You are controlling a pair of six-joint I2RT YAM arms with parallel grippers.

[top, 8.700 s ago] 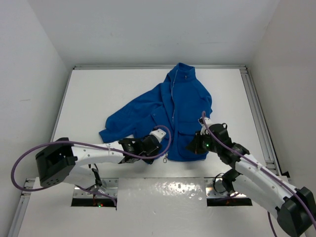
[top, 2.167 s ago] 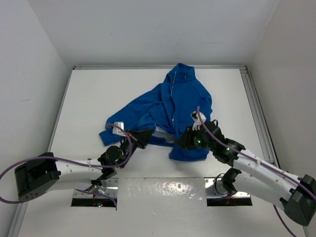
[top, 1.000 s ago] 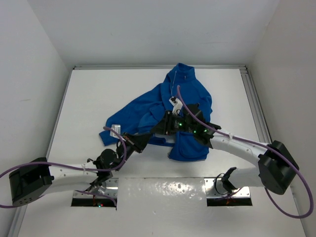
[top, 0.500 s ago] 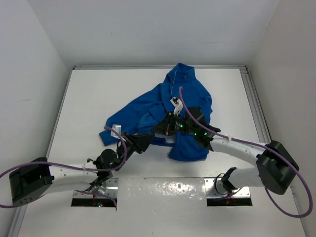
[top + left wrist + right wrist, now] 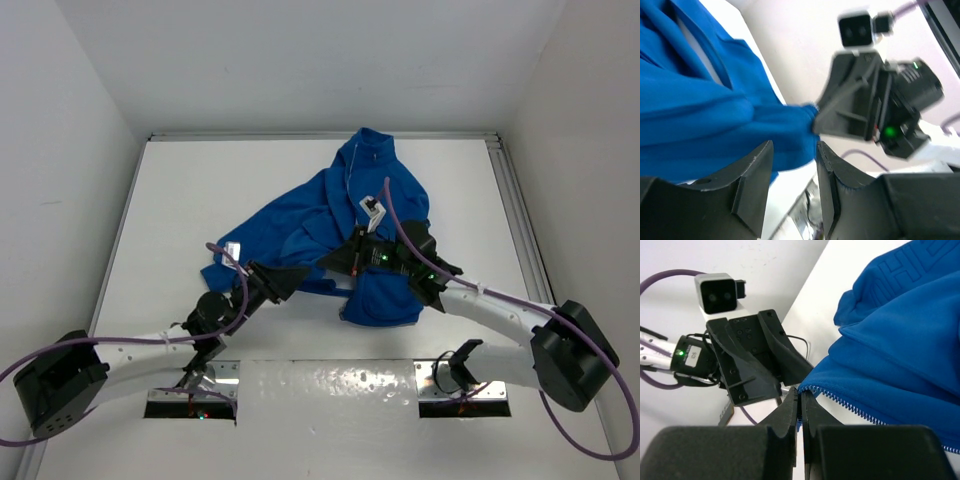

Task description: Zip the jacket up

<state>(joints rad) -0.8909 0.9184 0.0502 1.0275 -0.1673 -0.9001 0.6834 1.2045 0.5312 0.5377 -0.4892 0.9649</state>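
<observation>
A white table [image 5: 200, 190] lies inside plain white walls, and the back wall [image 5: 300, 60] rises from the table's far edge. A grey metal rail [image 5: 522, 230] runs along its right edge. At its near edge, a glossy panel [image 5: 325, 385] sits between a left opening [image 5: 165, 400] and a right opening [image 5: 495, 405].

— What sort of place were we in?

— A robotics lab, we reckoned, a bare test cell. Plain white walls [image 5: 300, 60] boxed in a white surface [image 5: 200, 190] edged with a metal rail [image 5: 518, 215].

— And the equipment?

— The left arm [image 5: 130, 347] and the right arm [image 5: 500, 311], both white and black, were bolted at the near edge beside a shiny metal plate [image 5: 330, 385]. They trailed purple cables [image 5: 660, 276], and we saw a small boxy camera [image 5: 720, 292] on one wrist.
</observation>
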